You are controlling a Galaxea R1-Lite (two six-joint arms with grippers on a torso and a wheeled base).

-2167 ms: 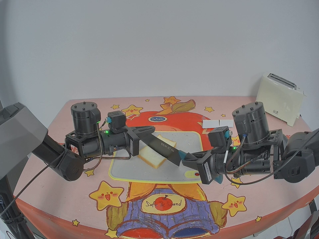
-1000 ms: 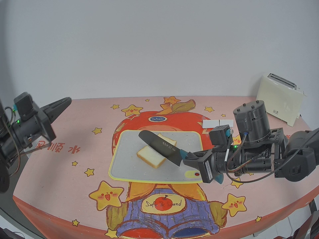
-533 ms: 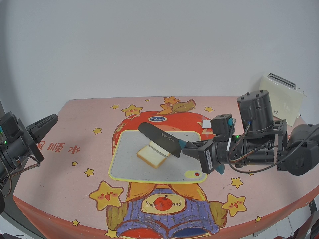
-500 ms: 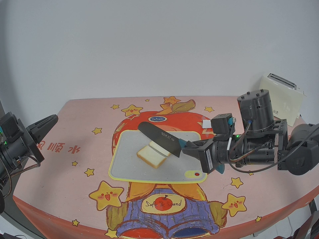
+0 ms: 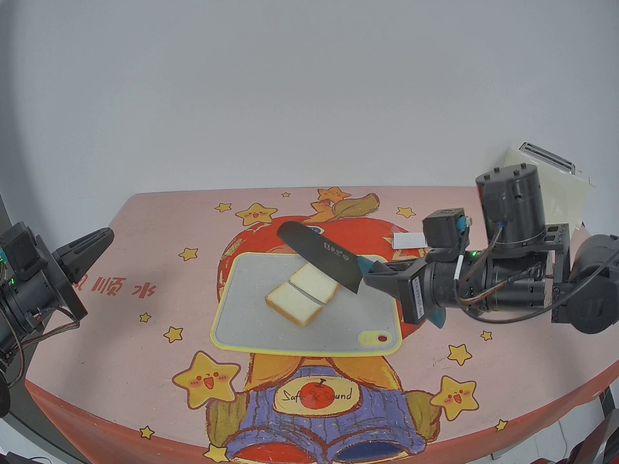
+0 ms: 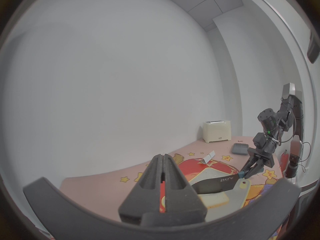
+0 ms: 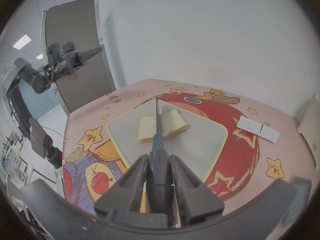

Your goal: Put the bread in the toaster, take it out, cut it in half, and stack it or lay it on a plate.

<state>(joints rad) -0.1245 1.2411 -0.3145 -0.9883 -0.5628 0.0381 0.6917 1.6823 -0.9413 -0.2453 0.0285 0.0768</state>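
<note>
White bread [image 5: 302, 293], two halves side by side in the middle of the cutting board [image 5: 348, 330], lies below the knife [image 5: 320, 252] pinched in the nearer right gripper [image 5: 380, 273], blade along the seam; the left gripper [image 5: 97, 240], fingers pressed together, hangs well beyond the board's left edge.

In the middle of the table [image 5: 161, 252], a board [image 5: 258, 330] with two bread [image 5: 302, 293] pieces side by side on it. Up over the bread, a knife [image 5: 322, 254], held in the right gripper [image 5: 382, 274] at the board's right side. Behind the board on the right, a paper [image 5: 408, 240]; at the far right corner, a toaster [image 5: 548, 191]; off the left edge, the left gripper [image 5: 103, 235].
</note>
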